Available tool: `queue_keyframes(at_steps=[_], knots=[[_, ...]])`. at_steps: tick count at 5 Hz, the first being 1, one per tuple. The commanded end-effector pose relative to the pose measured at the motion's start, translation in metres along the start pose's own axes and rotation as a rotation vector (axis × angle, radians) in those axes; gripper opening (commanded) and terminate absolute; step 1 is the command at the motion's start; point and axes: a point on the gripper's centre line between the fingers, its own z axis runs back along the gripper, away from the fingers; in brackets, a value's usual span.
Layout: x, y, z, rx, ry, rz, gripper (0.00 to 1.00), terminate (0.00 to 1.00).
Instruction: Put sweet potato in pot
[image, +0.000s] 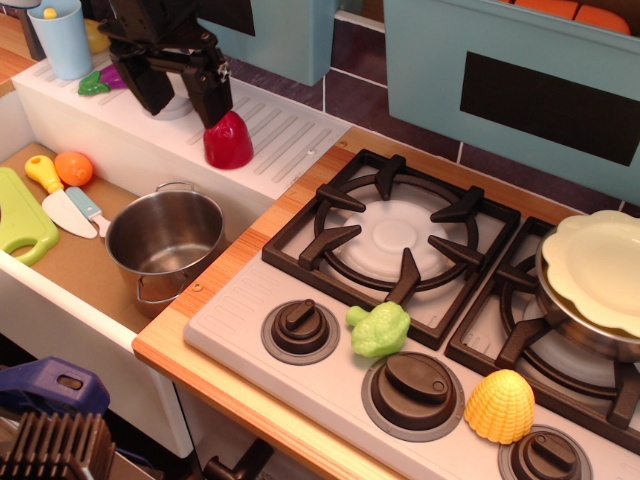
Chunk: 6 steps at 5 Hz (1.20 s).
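The sweet potato (230, 143) is a glossy dark-red dome standing on the white ridged drainboard (285, 135) at the back. The steel pot (165, 243) stands empty and upright in the sink, in front of and below it. My black gripper (183, 99) hangs open above the drainboard, just left of the sweet potato. One finger (213, 95) overlaps the top left of the sweet potato; the other is well to the left. Nothing is held between them.
An orange fruit (73, 167), a toy knife (70, 211) and a green board (22, 215) lie in the sink left of the pot. A blue cup (62, 38) stands at the back left. Green broccoli (379, 329) and a yellow ridged dome (498, 405) sit on the stove; a yellow plate (600, 268) rests on a pan.
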Motion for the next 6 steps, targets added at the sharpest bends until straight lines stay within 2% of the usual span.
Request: queue_keyframes(at_steps=[1,3,6], knots=[[0.023,0.004,-0.004,0.0,-0.051,-0.039,1.0,0.0],[0.046,0.009,-0.023,-0.017,-0.096,-0.051,1.0,0.0],[0.036,0.008,-0.051,-0.044,-0.129,0.008,1.0,0.0]])
